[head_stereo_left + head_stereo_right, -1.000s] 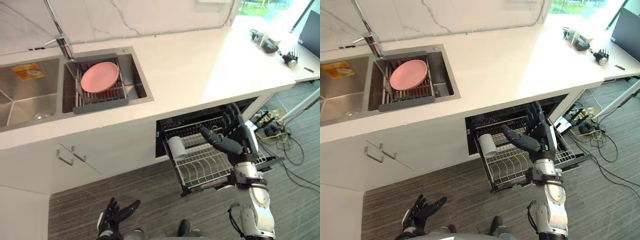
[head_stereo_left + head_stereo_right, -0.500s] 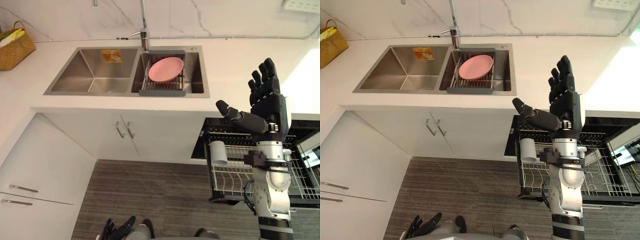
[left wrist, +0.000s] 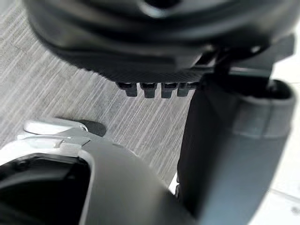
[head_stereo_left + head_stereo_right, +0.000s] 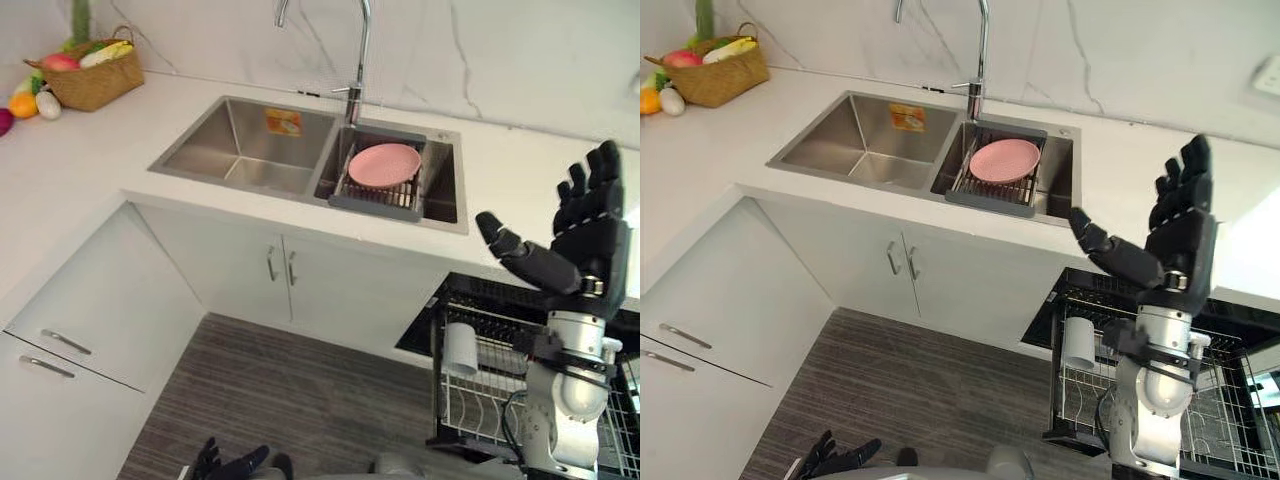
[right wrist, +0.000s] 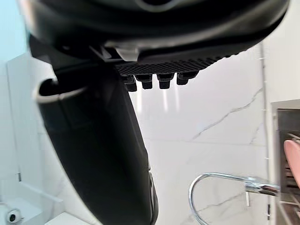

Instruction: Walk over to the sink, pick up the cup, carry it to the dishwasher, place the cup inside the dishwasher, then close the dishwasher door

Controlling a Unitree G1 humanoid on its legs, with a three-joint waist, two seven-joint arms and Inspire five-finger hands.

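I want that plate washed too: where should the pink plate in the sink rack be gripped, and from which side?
Pinch the round pink plate by its near rim, probably coming from the front of the white counter. It lies nearly flat on the dark slatted rack, so only the rim offers a hold, and the chrome tap stands behind it.

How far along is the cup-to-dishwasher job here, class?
Done: the cup sits in the pulled-out dishwasher rack. In hand: nothing; the right hand is raised and open, and the left hand hangs open near the floor. Left: slide the rack in and close the dishwasher.
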